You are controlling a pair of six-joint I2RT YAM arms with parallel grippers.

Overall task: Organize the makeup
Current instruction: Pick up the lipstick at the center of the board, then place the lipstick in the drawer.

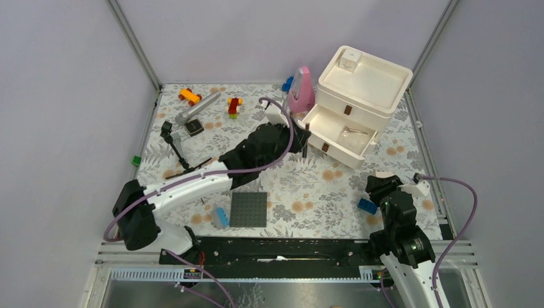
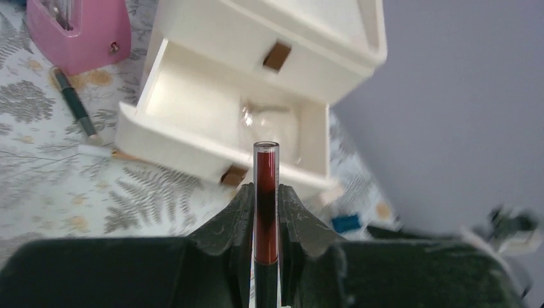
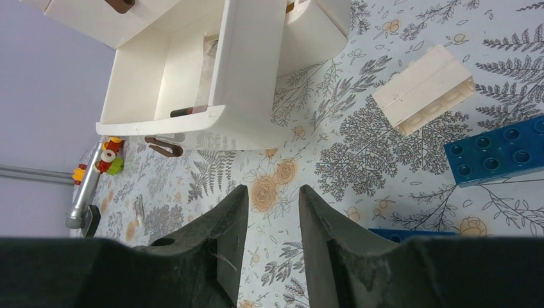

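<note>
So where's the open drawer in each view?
Top external: open drawer right of centre, pulled toward the arms.
Left wrist: upper centre, beyond the red stick.
Right wrist: upper left.
Shared landmark: brown handle on its front.

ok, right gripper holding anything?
No, the right gripper is open and empty; only the floral tablecloth shows in its gap.

Plain lavender-grey walls [image 1: 256, 38] close in three sides, joined at the far corners by slanting metal posts [image 1: 136, 46]. The table [image 1: 308, 183] wears a cloth printed with grey ferns and orange flowers (evenly lit, only soft shadows). A black rail [image 1: 289, 246], seemingly metal, runs along its near edge.
</note>
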